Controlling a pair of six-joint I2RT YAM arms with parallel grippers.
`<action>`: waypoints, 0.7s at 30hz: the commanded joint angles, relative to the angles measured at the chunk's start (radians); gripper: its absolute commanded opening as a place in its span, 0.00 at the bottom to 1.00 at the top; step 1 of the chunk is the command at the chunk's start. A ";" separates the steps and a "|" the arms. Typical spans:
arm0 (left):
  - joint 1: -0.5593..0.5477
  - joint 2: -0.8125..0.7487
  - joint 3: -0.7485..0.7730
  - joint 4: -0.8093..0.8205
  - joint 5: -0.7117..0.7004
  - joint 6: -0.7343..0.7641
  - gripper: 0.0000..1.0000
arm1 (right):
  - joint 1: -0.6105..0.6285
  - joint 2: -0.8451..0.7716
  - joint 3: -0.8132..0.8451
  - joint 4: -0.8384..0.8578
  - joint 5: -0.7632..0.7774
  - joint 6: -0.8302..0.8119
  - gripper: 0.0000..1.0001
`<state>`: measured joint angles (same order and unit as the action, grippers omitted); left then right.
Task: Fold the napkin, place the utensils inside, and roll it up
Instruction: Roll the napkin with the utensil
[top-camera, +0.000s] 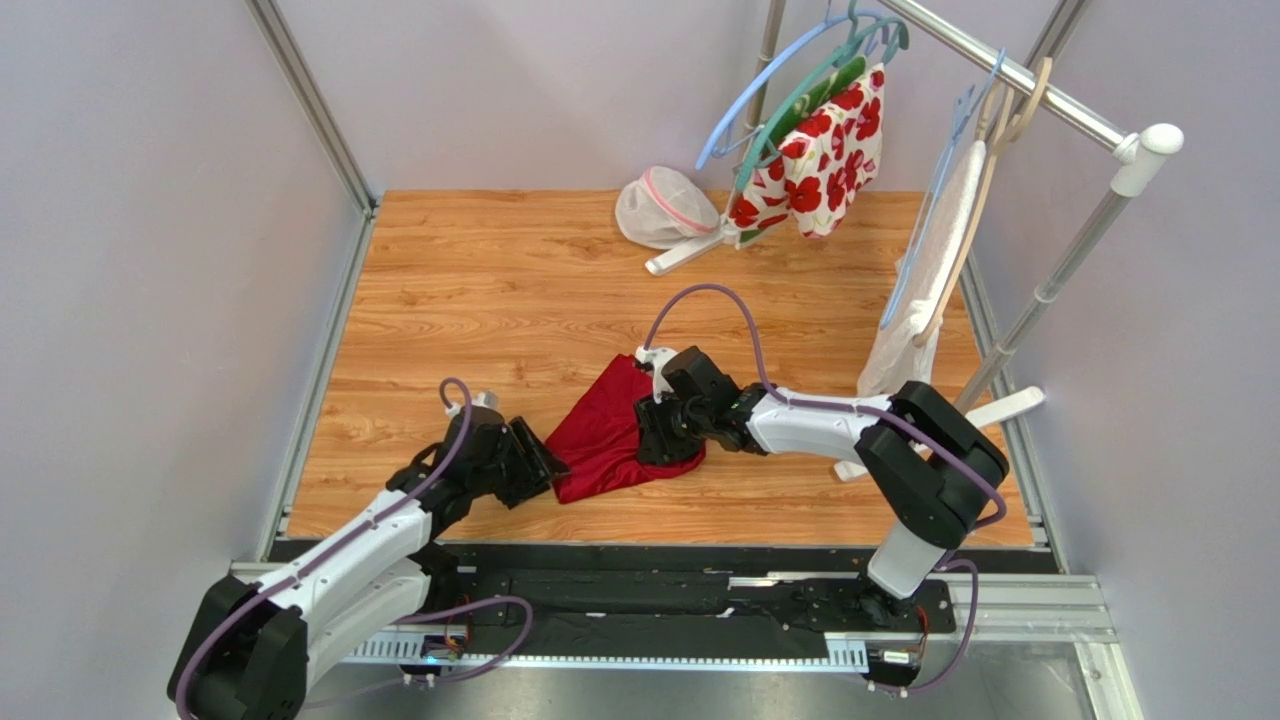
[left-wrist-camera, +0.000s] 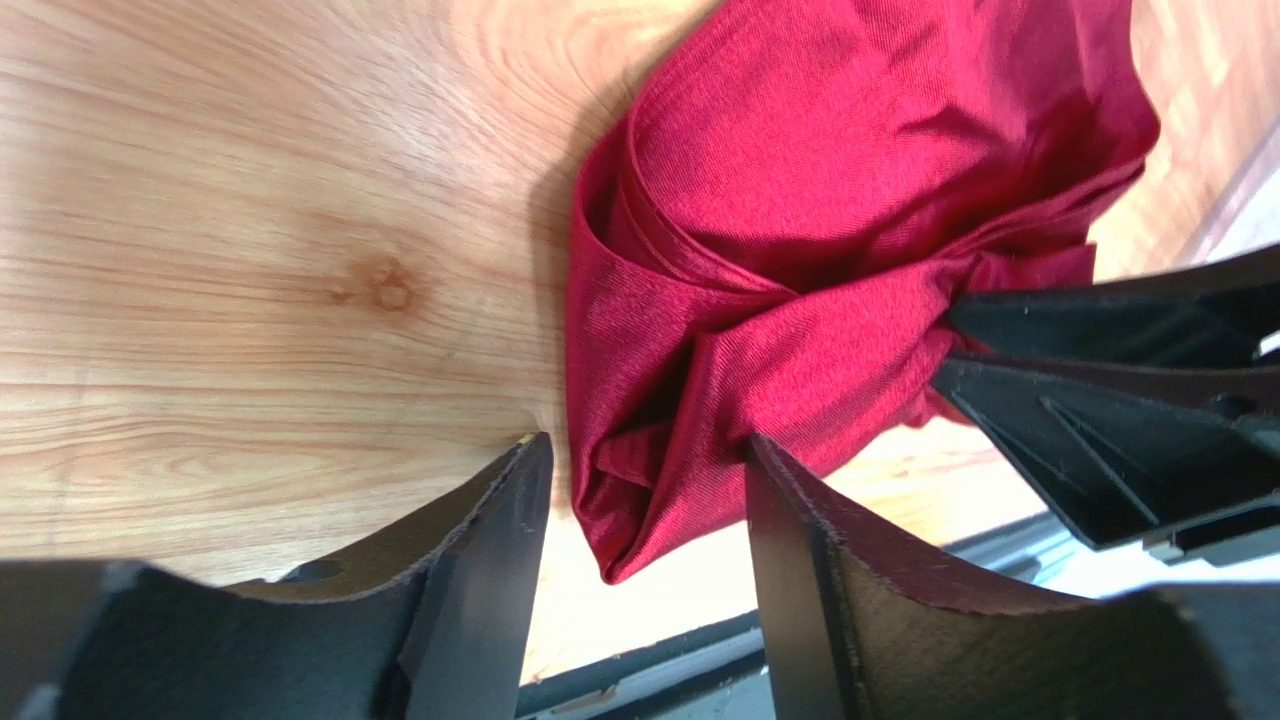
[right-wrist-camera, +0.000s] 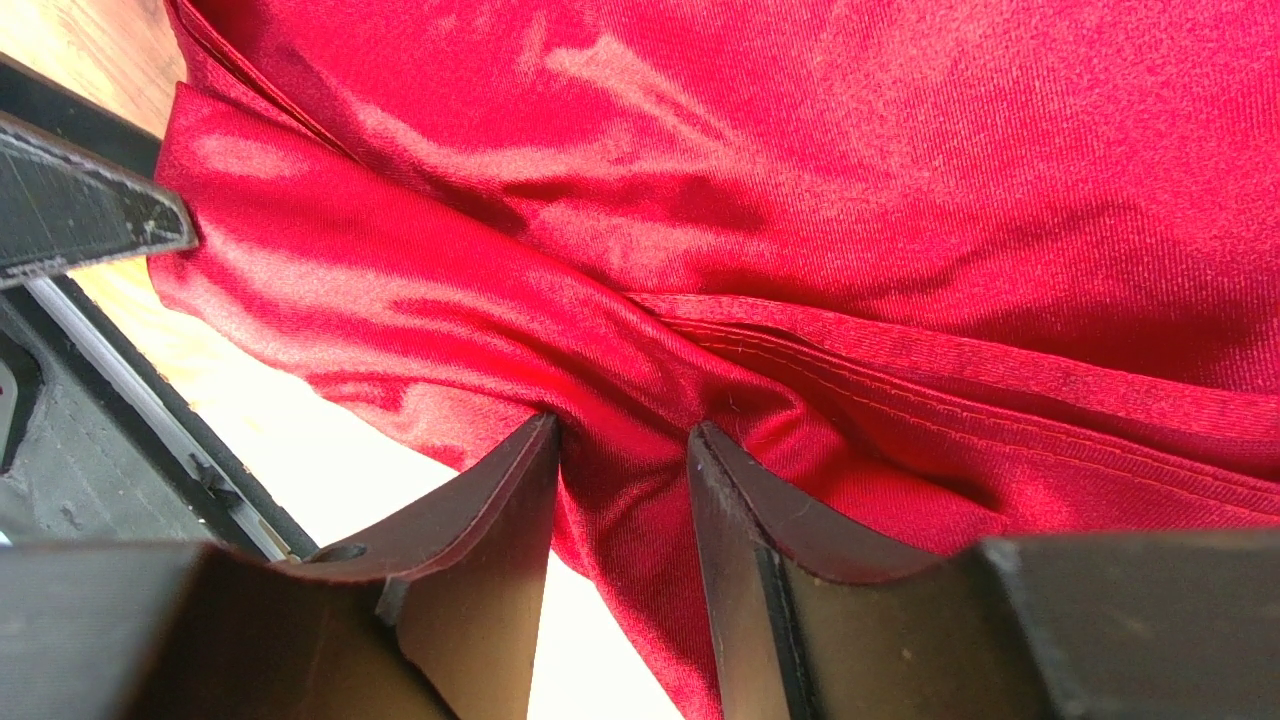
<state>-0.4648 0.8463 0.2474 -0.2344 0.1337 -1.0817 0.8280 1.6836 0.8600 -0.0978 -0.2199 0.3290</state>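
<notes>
Now; napkin (top-camera: 609, 435): crimson, bunched, creased; right fingers (right-wrist-camera: 481, 585) pinch a fold

The napkin (top-camera: 609, 428) lies bunched on the table (top-camera: 496, 285) close to its near edge, between the left gripper (top-camera: 553, 465) at its left side and the right gripper (top-camera: 649, 444) over its right side, with a bag (top-camera: 661, 207) and a garment rack (top-camera: 1082, 114) standing well behind it toward the rear right.

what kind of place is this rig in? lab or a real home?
Most likely a lab robot cell staged for household cloth work: a wood-grain tabletop boxed in by aluminium framing and plain grey walls, with a clothes rail hung with a floral cloth.
</notes>
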 joint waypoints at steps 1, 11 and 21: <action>0.005 -0.004 -0.002 -0.063 -0.085 -0.020 0.61 | -0.004 0.061 -0.022 -0.100 0.040 -0.004 0.44; 0.005 0.151 -0.013 0.066 -0.074 -0.015 0.40 | -0.004 0.065 -0.030 -0.102 0.040 0.010 0.44; 0.005 0.246 0.085 0.092 -0.033 0.135 0.00 | -0.004 0.061 -0.010 -0.105 0.013 0.001 0.45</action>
<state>-0.4641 1.0302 0.2863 -0.1295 0.1070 -1.0519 0.8276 1.6855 0.8616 -0.0971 -0.2272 0.3443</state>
